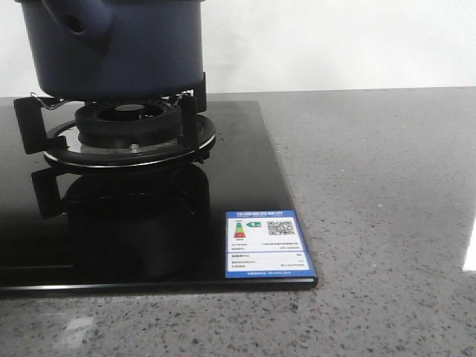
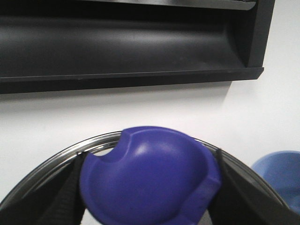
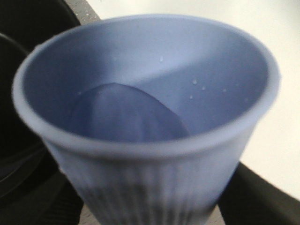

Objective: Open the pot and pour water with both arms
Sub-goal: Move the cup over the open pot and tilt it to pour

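In the front view I see the pot point(image 1: 111, 48) at the upper left, sitting on the burner point(image 1: 128, 130) of the black stove point(image 1: 245, 186). My left gripper point(image 2: 149, 187) clamps the blue lid knob point(image 2: 147, 176), lid rim point(image 2: 56, 159) behind it, I judge to keep the pot open. My right gripper holds the light blue cup point(image 3: 145, 126) close to the pot, ready for pouring.

This is looking like a kitchen — a black glass gas hob point(image 1: 245, 186) is lying on a grey speckled stone countertop point(image 1: 379, 223), with a burner point(image 1: 130, 123) and black pan supports point(image 1: 190, 123) carrying the dark navy pot point(image 1: 111, 44). An energy-rating label point(image 1: 266, 244) is sticking to the hob's corner, and a dark range hood point(image 2: 126, 42) is hanging against the white wall point(image 2: 140, 110) — household cooking fittings.
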Controlling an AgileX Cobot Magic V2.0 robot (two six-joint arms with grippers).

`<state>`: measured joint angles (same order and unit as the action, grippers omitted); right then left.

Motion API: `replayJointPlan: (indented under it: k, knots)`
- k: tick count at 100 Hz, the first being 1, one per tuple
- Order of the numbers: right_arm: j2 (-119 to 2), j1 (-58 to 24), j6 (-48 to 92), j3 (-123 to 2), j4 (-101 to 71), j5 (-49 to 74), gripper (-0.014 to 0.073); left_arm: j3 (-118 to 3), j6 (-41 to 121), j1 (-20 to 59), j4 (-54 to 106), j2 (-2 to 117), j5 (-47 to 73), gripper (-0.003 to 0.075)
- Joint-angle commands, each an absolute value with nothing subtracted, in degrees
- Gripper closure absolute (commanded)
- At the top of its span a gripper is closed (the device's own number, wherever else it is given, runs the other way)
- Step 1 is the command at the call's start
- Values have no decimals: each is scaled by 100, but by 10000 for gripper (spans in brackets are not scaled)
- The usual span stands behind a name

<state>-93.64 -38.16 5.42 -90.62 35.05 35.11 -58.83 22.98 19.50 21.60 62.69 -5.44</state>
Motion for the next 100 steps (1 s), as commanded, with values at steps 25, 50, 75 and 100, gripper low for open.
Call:
replayJointPlan:
  k: [25, 50, 75, 100]
  knots:
    - [-9404, -4295, 577, -9474, 5692, 3210, 273, -6132, 2290, 1934, 2138, 6105, -1256, 379]
    - [-9440, -4310, 577, -9466, 6519, 3223, 273, -6132, 2290, 1934, 2138, 6105, -1309, 379]
    - [-9440, -4310, 731, -9466, 7150, 3251, 273, -6132, 2290, 1934, 2138, 6105, -1309, 379]
    - [-9440, -4310, 731, -9466, 7805, 3400, 273, -6132, 2290, 1934, 2138, 6105, -1309, 379]
